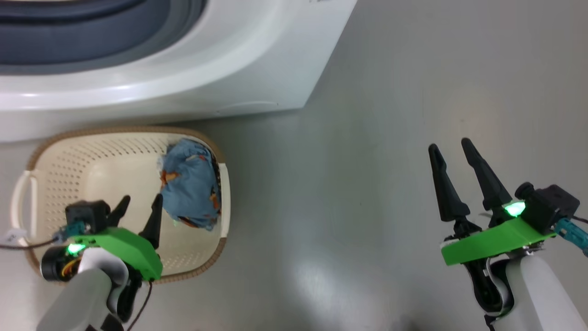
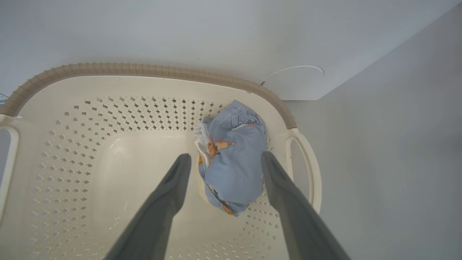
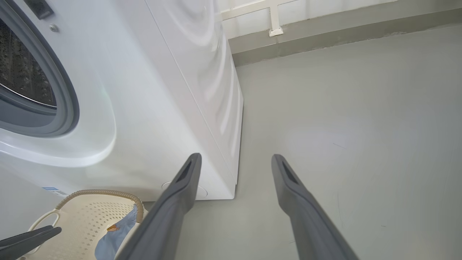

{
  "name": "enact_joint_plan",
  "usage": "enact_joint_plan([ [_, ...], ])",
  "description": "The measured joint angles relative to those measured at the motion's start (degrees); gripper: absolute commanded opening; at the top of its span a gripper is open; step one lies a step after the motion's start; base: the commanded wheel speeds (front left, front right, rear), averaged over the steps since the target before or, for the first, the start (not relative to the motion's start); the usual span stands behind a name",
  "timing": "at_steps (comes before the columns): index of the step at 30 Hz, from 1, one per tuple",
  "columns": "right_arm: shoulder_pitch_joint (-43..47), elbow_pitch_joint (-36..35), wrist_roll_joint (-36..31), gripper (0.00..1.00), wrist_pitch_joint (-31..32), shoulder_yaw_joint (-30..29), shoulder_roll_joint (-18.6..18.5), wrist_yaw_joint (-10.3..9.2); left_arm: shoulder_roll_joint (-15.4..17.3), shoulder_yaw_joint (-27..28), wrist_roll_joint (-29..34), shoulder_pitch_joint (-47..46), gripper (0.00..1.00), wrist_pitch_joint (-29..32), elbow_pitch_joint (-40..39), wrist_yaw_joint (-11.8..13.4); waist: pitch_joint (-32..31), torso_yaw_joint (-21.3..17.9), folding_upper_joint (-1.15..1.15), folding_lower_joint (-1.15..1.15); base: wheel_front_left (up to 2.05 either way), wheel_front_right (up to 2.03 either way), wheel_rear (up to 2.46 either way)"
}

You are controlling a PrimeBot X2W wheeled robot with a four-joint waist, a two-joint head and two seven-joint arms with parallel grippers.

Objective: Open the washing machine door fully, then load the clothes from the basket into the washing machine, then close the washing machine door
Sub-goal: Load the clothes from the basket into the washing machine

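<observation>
The cream basket [image 1: 55,161] with a brown rim stands on the floor against the white washing machine [image 1: 257,59]. One light blue bundle of clothes [image 1: 190,184] lies against its right wall. My left gripper [image 1: 141,202] hangs open over the basket, just left of the bundle. In the left wrist view its fingers [image 2: 169,195] straddle the clothes [image 2: 234,162] from above without touching them. My right gripper [image 1: 449,146] is open over bare floor, far to the right. The machine's drum opening [image 3: 21,72] with its grey gasket stands uncovered; the washing machine door is out of view.
Grey floor [image 1: 367,184] stretches right of the machine. A wall base with a white frame [image 3: 274,21] runs behind. A round cover [image 3: 180,187] sits low on the machine's front. The basket's handle [image 2: 310,173] is next to the clothes.
</observation>
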Motion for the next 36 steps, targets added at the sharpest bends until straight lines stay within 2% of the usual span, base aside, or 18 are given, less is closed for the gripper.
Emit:
enact_joint_plan([
  [4,-1.9,-0.4,-0.4,1.0,0.0,0.5,0.1,0.0,1.4,-6.1,-4.1,-4.1,1.0,0.0,2.1,0.0,3.6,-0.5,0.0,0.0,0.0,0.0,0.0],
  [17,-4.4,-2.4,-1.4,1.0,0.0,0.9,0.0,0.0,5.3,-20.1,-18.3,-14.3,1.0,0.5,6.4,0.0,12.3,-1.6,0.0,0.0,0.0,0.0,0.0],
  [33,-4.5,-5.9,-2.9,1.0,-0.2,0.9,-0.2,0.0,9.5,-34.8,-33.5,-22.3,1.0,2.8,0.9,0.0,18.7,-2.0,0.0,0.0,0.0,0.0,0.0],
  [34,-4.5,-6.0,-2.9,1.0,-0.3,0.9,-0.2,0.0,9.5,-35.5,-34.1,-22.9,0.67,2.8,0.8,0.0,19.0,-1.9,0.0,0.0,0.0,0.0,0.0],
  [35,-4.5,-6.0,-3.0,1.0,-0.3,0.9,-0.2,0.0,9.5,-36.2,-34.8,-23.4,0.67,2.7,0.7,0.0,19.1,-1.8,0.0,0.0,0.0,0.0,0.0],
  [36,-4.5,-6.0,-3.0,1.0,-0.3,0.9,-0.2,0.0,9.4,-37.0,-35.5,-23.6,0.27,2.6,0.7,0.0,19.2,-1.6,0.0,0.0,0.0,0.0,0.0],
])
